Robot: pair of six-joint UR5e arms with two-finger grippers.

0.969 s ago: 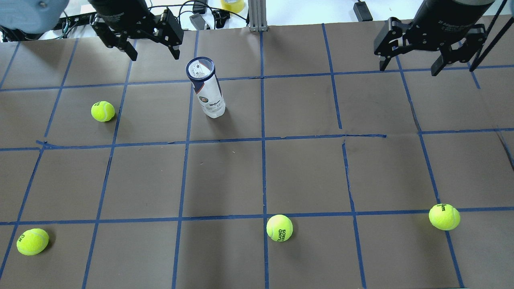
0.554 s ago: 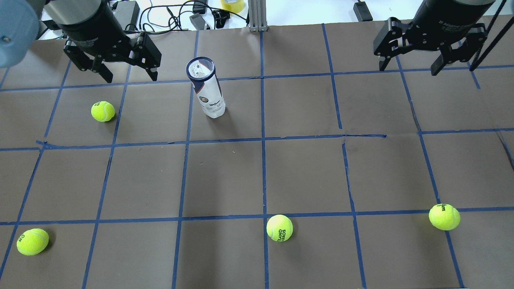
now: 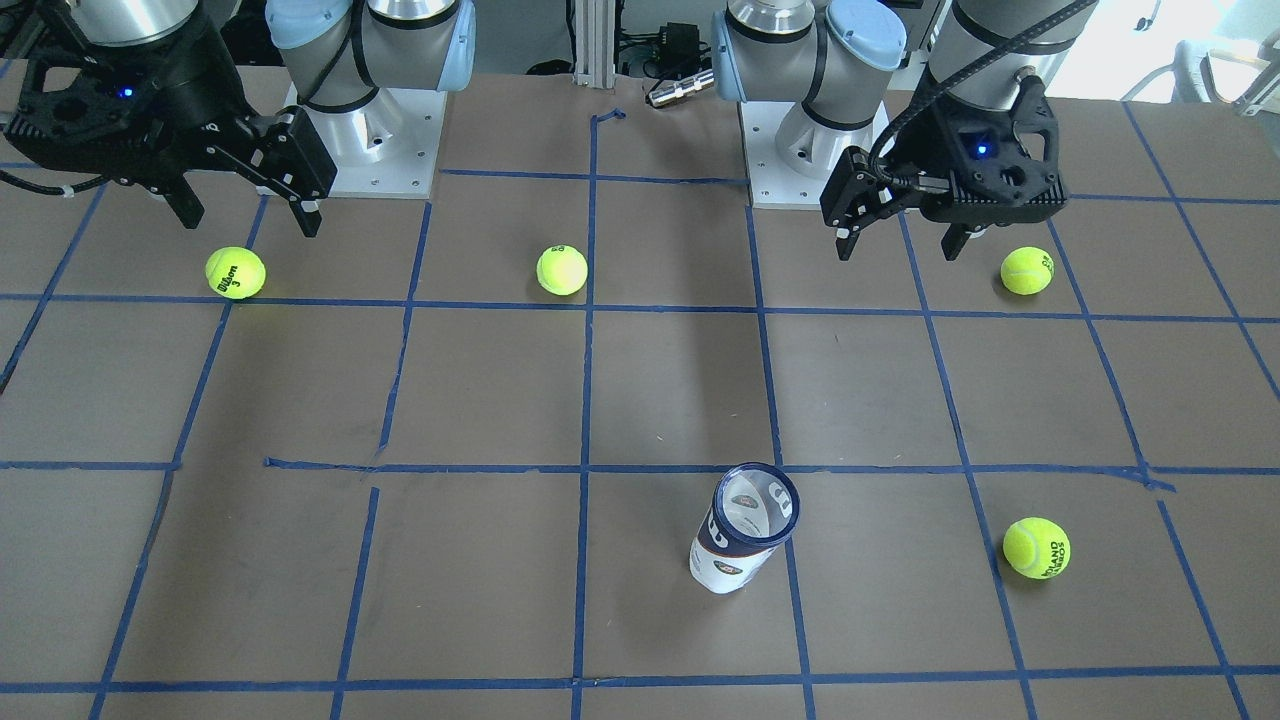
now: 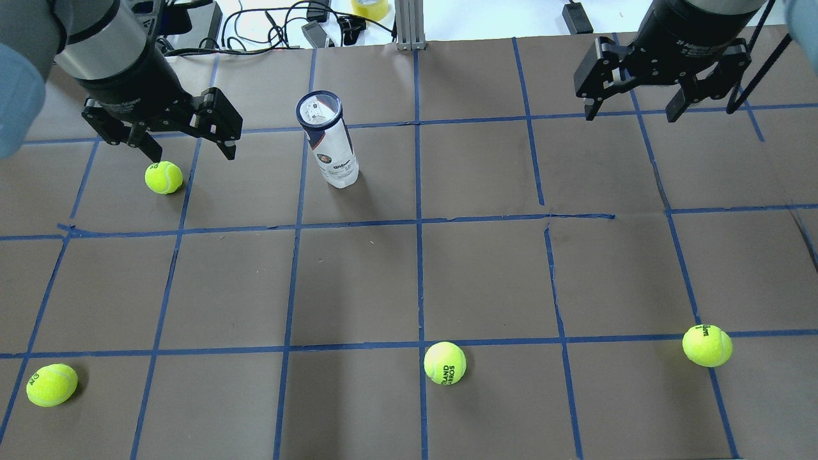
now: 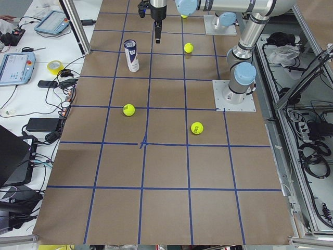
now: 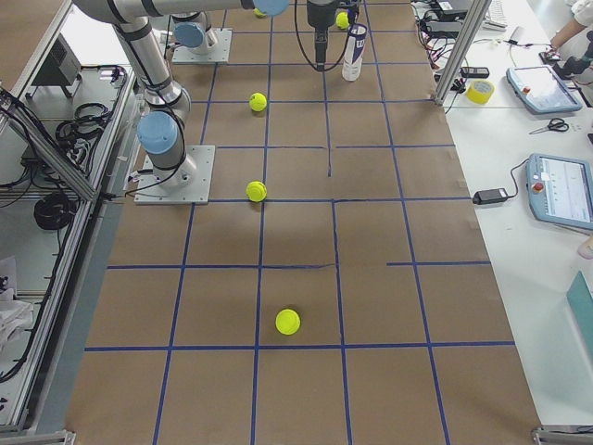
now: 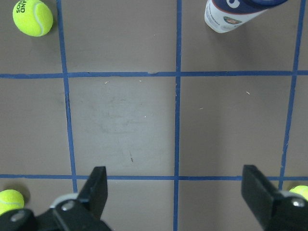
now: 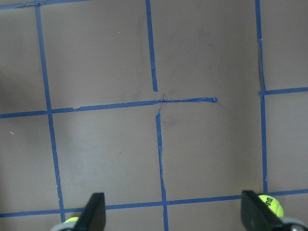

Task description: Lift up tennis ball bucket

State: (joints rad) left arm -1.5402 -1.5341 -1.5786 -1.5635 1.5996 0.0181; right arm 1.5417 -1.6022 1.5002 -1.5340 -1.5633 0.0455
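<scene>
The tennis ball bucket (image 4: 329,144) is a clear tube with a navy-and-white Wilson label and a dark rim. It stands upright on the brown table, and also shows in the front view (image 3: 745,540) and at the top edge of the left wrist view (image 7: 236,14). My left gripper (image 4: 192,153) is open and empty. It hangs above the table left of the bucket, clear of it and beside a tennis ball (image 4: 163,177). My right gripper (image 4: 629,116) is open and empty, far off at the right.
Three more tennis balls lie on the table at the near left (image 4: 52,384), near middle (image 4: 445,363) and near right (image 4: 707,345). Blue tape marks a grid on the table (image 4: 486,281). Cables and a tape roll (image 4: 370,7) lie beyond the far edge.
My left gripper has moved from the table's far edge leftward and nearer, and now hangs beside the ball left of the bucket. My right gripper has shifted slightly left. The bucket has not moved.
</scene>
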